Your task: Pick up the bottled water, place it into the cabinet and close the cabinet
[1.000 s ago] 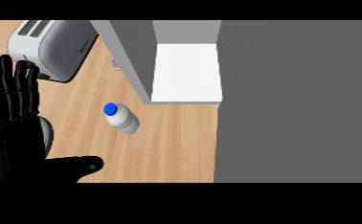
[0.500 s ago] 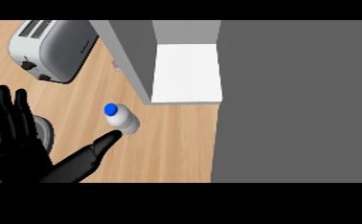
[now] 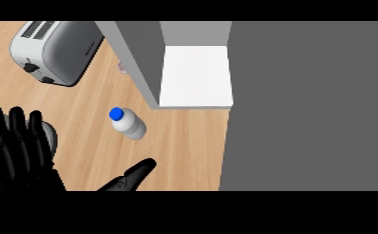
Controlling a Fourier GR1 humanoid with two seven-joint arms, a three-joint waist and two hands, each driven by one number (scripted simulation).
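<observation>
An opaque white-grey bottled water [image 3: 129,125] with a round blue cap [image 3: 116,113] stands upright on the pale wood-grain table [image 3: 81,103], just in front of the open cabinet [image 3: 140,53] and outside it. The cabinet shows flat grey walls and a smooth white shelf [image 3: 196,75]; a broad matte grey panel [image 3: 295,108] fills the view's right side. The left robot hand [image 3: 29,165], glossy black, sits at the lower left with fingers straight and thumb [image 3: 136,173] spread wide, grasping nothing and near the bottle without touching it. A rounded metallic toaster [image 3: 55,50] stands at upper left. A grey rounded object [image 3: 49,134] is mostly hidden behind the fingers and cannot be identified.
</observation>
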